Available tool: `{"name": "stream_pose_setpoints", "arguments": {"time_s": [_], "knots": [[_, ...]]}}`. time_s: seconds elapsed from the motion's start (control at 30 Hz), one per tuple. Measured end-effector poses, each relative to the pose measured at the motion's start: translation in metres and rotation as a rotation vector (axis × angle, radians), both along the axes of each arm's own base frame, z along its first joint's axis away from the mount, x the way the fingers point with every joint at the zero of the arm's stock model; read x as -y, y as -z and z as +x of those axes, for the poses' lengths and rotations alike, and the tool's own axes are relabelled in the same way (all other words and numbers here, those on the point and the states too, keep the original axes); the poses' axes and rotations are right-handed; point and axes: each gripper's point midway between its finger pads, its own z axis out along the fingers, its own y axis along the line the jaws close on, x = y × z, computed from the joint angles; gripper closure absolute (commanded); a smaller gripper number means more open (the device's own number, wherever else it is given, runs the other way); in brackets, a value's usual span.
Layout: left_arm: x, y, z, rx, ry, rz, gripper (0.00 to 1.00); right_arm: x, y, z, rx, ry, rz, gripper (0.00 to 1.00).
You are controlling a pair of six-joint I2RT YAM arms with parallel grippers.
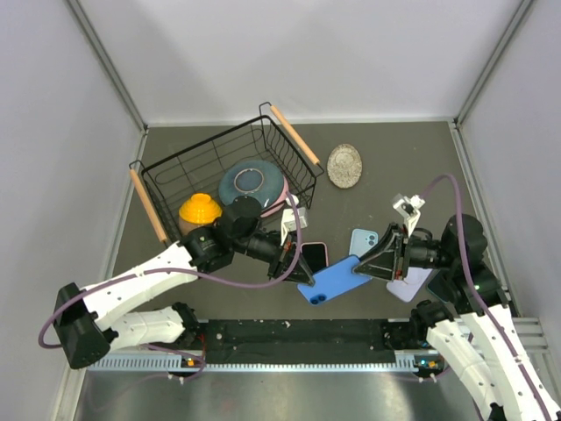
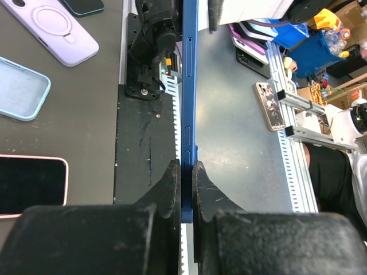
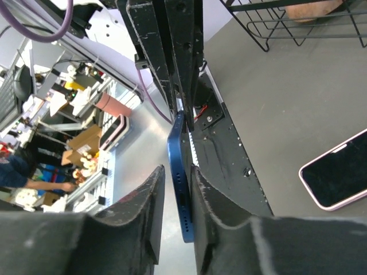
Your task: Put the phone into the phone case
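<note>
The phone is held off the table, clamped edge-on in the left gripper. Its other end lies between the jaws of the right gripper, though firm contact cannot be told. The empty case, just beyond the right gripper, is not yet filled, so insertion is judged wholly left.

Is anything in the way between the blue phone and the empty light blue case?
Nothing visible is. The left gripper holds the blue phone up, the right gripper sits around its other end, and the light blue case lies on the table just behind it.
</note>
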Motion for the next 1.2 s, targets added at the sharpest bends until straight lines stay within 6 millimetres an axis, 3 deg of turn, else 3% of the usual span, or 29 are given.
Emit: {"name": "stream_pose_setpoints", "arguments": {"time_s": [0.07, 0.13, 0.23, 0.27, 0.37, 0.4, 0.53, 0.67, 0.77, 0.9, 1.07, 1.2], "knots": [[0.000, 0.000, 0.000, 0.000, 0.006, -0.004, 1.00, 0.000, 0.001, 0.001, 0.002, 0.004, -0.002, 1.00], [0.000, -0.001, -0.001, -0.009, 0.008, -0.003, 1.00, 0.000, 0.001, 0.002, 0.013, 0.009, -0.005, 1.00], [0.002, 0.002, 0.003, -0.030, -0.009, 0.014, 0.77, 0.001, 0.003, 0.006, 0.027, 0.029, -0.014, 1.00], [0.002, 0.002, 0.005, -0.033, -0.018, 0.023, 0.52, 0.001, 0.005, 0.009, 0.029, 0.043, -0.021, 1.00], [0.008, -0.003, 0.027, -0.016, -0.116, 0.037, 0.24, 0.003, 0.008, 0.015, 0.033, 0.092, -0.050, 1.00], [0.010, -0.009, 0.037, -0.003, -0.157, 0.030, 0.21, 0.004, 0.009, 0.017, 0.031, 0.103, -0.061, 1.00], [0.013, -0.041, 0.073, 0.045, -0.321, -0.016, 0.15, 0.010, 0.007, 0.029, 0.063, 0.180, -0.122, 1.00], [0.011, -0.064, 0.095, 0.046, -0.462, -0.036, 0.17, 0.024, -0.007, 0.045, 0.190, 0.300, -0.194, 1.00], [0.007, -0.079, 0.108, 0.002, -0.569, -0.029, 0.18, 0.035, -0.014, 0.058, 0.322, 0.384, -0.248, 1.00], [0.006, -0.102, 0.116, -0.079, -0.650, -0.049, 0.20, 0.055, -0.007, 0.069, 0.477, 0.486, -0.341, 1.00], [0.008, -0.099, 0.116, -0.213, -0.698, -0.030, 0.19, 0.083, 0.000, 0.079, 0.641, 0.603, -0.459, 1.00], [0.010, -0.089, 0.118, -0.276, -0.725, 0.006, 0.16, 0.092, 0.003, 0.089, 0.708, 0.619, -0.541, 1.00]]}}
